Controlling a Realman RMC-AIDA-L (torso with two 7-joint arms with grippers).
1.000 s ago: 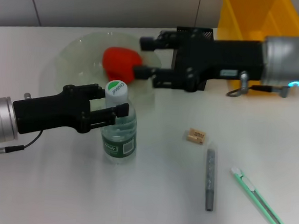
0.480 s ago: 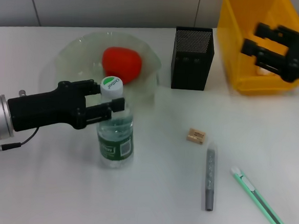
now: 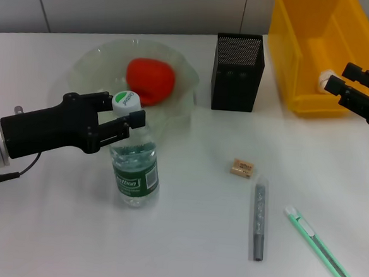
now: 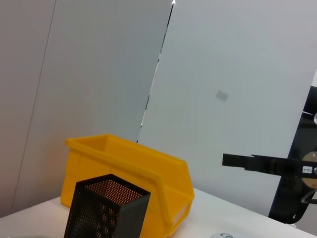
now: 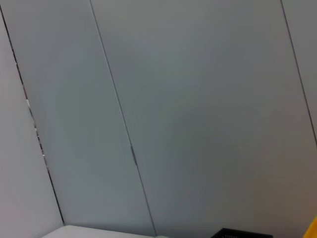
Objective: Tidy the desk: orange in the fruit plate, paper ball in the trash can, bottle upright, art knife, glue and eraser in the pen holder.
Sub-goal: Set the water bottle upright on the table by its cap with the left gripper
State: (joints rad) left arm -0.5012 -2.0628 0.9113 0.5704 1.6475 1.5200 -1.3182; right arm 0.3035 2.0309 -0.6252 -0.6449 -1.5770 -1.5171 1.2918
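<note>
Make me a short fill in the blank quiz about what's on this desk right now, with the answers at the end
1. The left gripper is closed around the cap of the ____.
2. The orange sits in the clear ____.
3. The eraser, glue stick and art knife lie on the desk, not in the black mesh ____.
4. The right gripper hovers beside the ____ bin.

Answers: bottle; fruit plate; pen holder; yellow

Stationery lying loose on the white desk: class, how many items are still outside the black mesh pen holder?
3. Small tan eraser at centre; grey glue pen just nearer the robot than it; green art knife to the pen's right. None appears hidden.
</note>
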